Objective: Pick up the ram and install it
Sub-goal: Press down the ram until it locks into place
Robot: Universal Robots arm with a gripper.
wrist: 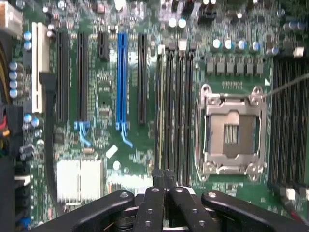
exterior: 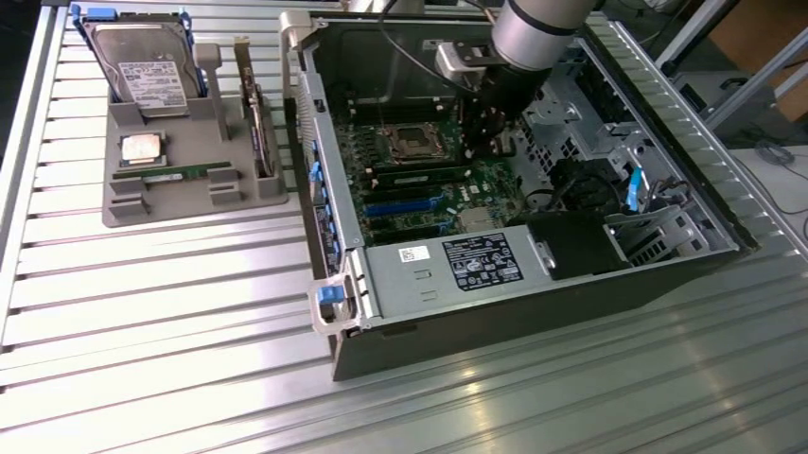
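My claw (wrist: 164, 180) is pinched fully shut with nothing visibly between its tips. It hangs low inside the computer case (exterior: 303, 113), just above the bank of memory slots beside the processor socket (wrist: 231, 128).

The ram (wrist: 159, 106) appears to stand on edge in the slot nearest the long expansion slots. I say "appears" because from the wrist I catch only its thin yellow-green top edge. I judge it light and stiff but fragile. It is a thin board that won't tolerate twisting, so I would take it by the long edges or bare ends, never across the chips.

The wrist view gives me the slot rows and how my tips line up with that stick. The exterior view shows the arm reaching down into the case and the stick (exterior: 423, 176) lying across the board. It also shows another narrow green stick (exterior: 170, 173) resting on the grey holder (exterior: 189, 203) outside, well apart from my claw (exterior: 490, 132).
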